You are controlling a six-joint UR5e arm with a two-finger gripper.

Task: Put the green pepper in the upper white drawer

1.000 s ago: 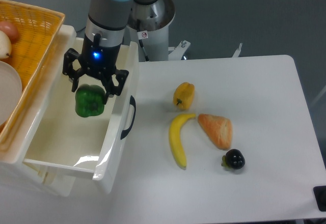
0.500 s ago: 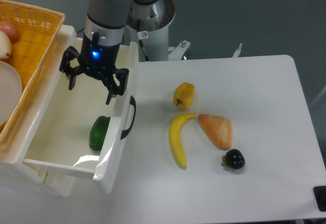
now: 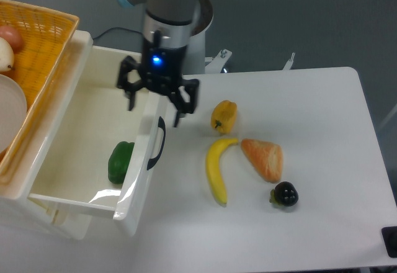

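I start with the biggest thing, the tabletop (image 3: 322,130), which spreads out to the right of and below my jaws, pale and flat. Next in size is the upper white drawer (image 3: 74,124), pulled open to the left of and below the jaws, its front wall and dark curved handle sitting just under them. Up in the far left corner, well apart from the jaws, sits the woven basket (image 3: 37,49) with a couple of pale round items I can't name with any confidence. The gripper (image 3: 158,96) hangs over the drawer's front right edge with its jaws spread wide and nothing between them. Lower right of the jaws lies a banana (image 3: 217,170), and just beside its upper end a bread wedge (image 3: 263,158). The green pepper (image 3: 120,162) rests on the drawer floor, below and left of the jaws, close against the inside of the front wall and plainly apart from the fingers. Just to the right of the jaws is the yellow pepper (image 3: 224,116), and furthest off, lower right, a small dark berry-like fruit (image 3: 285,193). As I judge it, the placing step is done: the pepper is in the drawer and I am holding nothing. What remains calls for lifting clear without clipping the drawer rim or handle, and heading over to the yellow pepper nearby.
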